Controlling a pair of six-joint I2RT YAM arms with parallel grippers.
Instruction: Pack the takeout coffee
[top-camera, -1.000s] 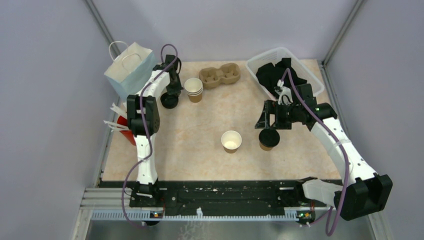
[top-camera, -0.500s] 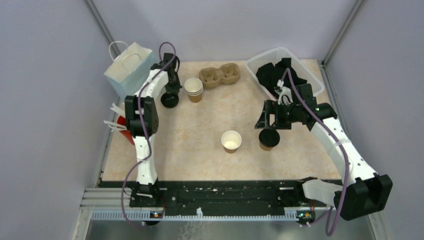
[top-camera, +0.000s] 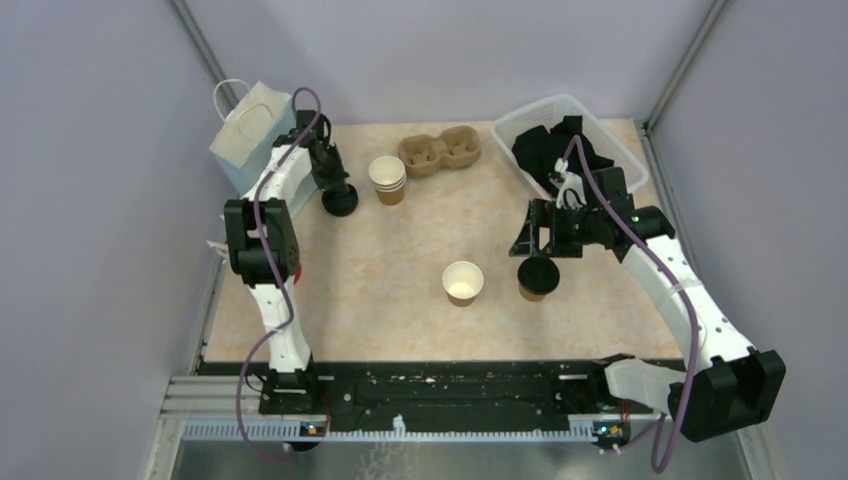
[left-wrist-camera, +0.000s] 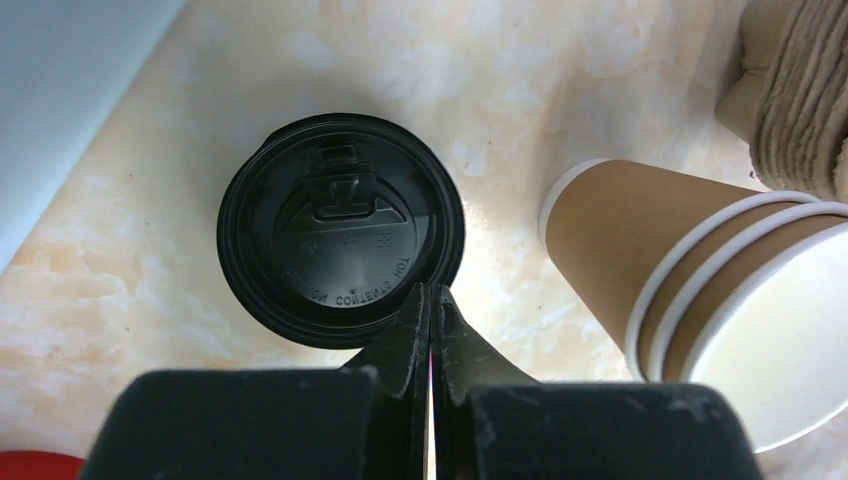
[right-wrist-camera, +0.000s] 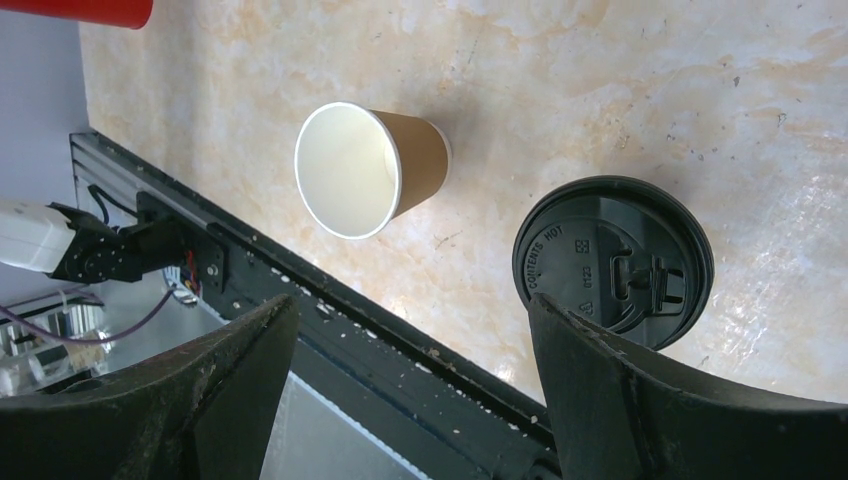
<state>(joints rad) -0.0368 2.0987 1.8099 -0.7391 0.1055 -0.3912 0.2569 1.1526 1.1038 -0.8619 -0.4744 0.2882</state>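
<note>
A loose black lid (left-wrist-camera: 330, 220) lies by the paper bag, and my left gripper (left-wrist-camera: 430, 292) is shut above its near rim; from above, the left gripper (top-camera: 335, 190) sits just over the lid (top-camera: 341, 205). One kraft cup (top-camera: 537, 277) wears a black lid (right-wrist-camera: 610, 260). A second kraft cup (top-camera: 462, 282) stands open, white inside (right-wrist-camera: 350, 170). My right gripper (right-wrist-camera: 410, 305) hangs open above and just behind the lidded cup, holding nothing; in the wrist view the lid peeks past its right finger.
A stack of nested kraft cups (top-camera: 387, 178) stands right of the loose lid. The cardboard carrier (top-camera: 440, 150) lies behind it. A pale paper bag (top-camera: 250, 145) stands back left. A clear bin (top-camera: 610, 125) of black cloth sits back right. A red cup (right-wrist-camera: 80, 10) sits at the left edge.
The left gripper's jaws have risen, still shut, above the lid's rim, and the left arm's elbow has swung to the left. The right arm and both cups have stayed put.
</note>
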